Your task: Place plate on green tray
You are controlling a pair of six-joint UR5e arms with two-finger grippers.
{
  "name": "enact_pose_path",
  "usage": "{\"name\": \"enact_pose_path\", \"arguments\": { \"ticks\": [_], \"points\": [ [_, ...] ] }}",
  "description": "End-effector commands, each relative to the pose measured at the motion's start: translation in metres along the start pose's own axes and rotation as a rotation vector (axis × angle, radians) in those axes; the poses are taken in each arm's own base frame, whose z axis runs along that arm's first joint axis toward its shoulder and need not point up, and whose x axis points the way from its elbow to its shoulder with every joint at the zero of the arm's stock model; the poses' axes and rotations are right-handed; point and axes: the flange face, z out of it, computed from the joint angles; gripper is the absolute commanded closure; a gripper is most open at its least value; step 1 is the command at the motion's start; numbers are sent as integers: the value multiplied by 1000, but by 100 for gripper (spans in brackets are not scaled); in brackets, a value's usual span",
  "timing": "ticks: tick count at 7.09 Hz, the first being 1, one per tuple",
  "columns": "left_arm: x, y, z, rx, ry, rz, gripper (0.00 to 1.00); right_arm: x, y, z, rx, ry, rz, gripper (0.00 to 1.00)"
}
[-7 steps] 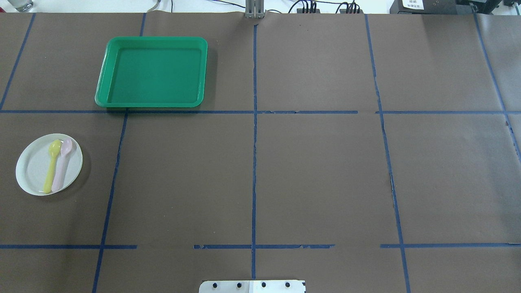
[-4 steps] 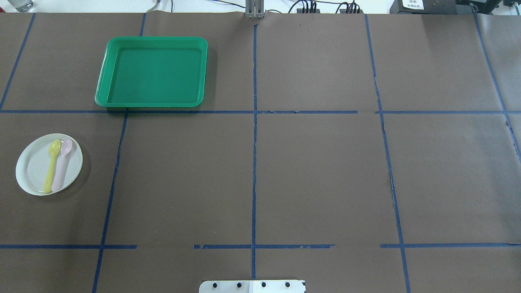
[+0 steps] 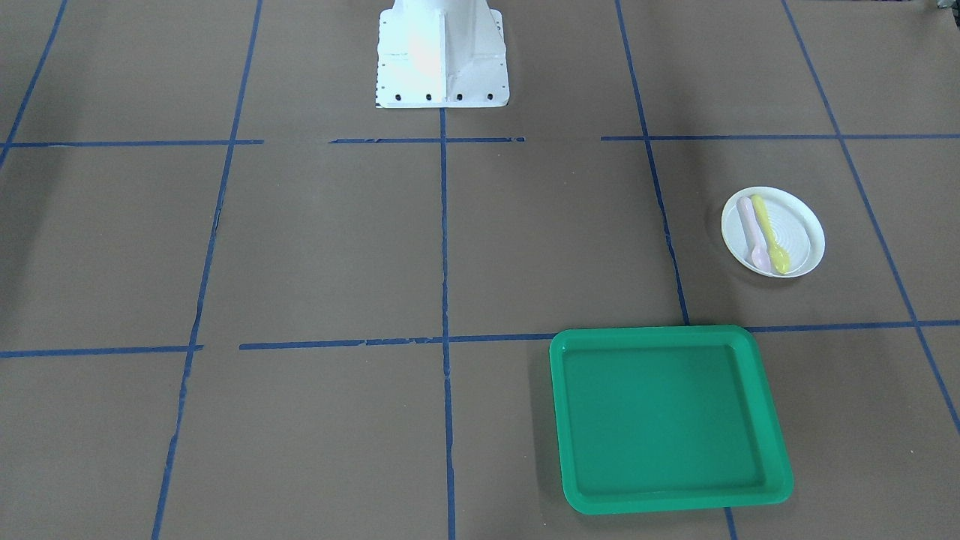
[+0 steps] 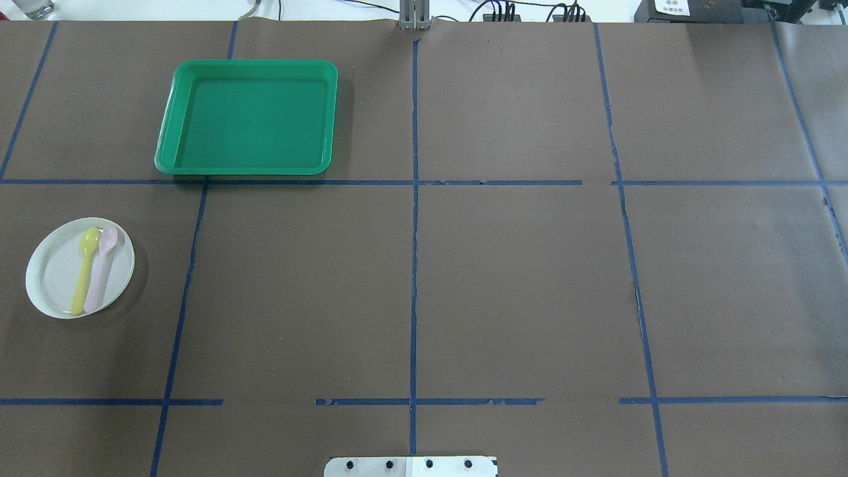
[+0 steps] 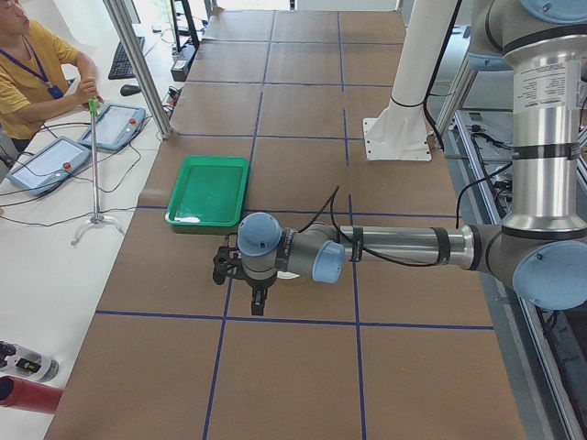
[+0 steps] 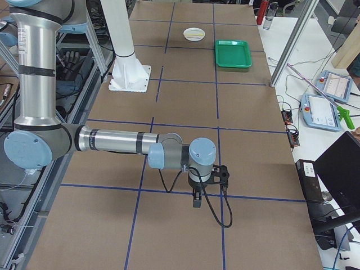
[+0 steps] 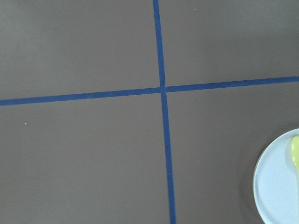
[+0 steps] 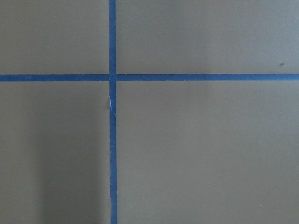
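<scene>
The small white plate (image 4: 56, 275) sits on the brown table at the robot's left, bearing a yellow spoon (image 4: 85, 268) and a pale pink spoon (image 4: 103, 265). It also shows in the front-facing view (image 3: 799, 232) and at the lower right edge of the left wrist view (image 7: 280, 186). The green tray (image 4: 252, 119) (image 3: 664, 416) lies empty further out on the table, apart from the plate. My left gripper (image 5: 260, 298) hangs over the table by the plate, and I cannot tell whether it is open or shut. My right gripper (image 6: 196, 199) hangs over the far end, and I cannot tell its state either.
The white robot base (image 3: 441, 56) stands at the table's near middle edge. Blue tape lines (image 4: 414, 265) divide the brown cover into squares. An operator (image 5: 37, 73) sits beyond the table with teach pendants, beside a metal post (image 5: 138, 64).
</scene>
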Motion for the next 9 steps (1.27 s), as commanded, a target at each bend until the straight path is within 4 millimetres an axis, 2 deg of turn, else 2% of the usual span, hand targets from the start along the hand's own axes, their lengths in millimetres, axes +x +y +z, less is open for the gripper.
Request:
{"name": "enact_pose_path", "arguments": {
  "ticks": [1, 3, 4, 9],
  "points": [
    [55, 18, 90, -71, 35, -73, 0, 0, 0, 0, 0, 0, 0, 0],
    [64, 26, 112, -86, 13, -81, 0, 0, 0, 0, 0, 0, 0, 0],
    [79, 31, 125, -114, 13, -102, 0, 0, 0, 0, 0, 0, 0, 0],
    [87, 44, 154, -176, -3, -79, 8, 0, 0, 0, 0, 0, 0, 0]
  ]
}}
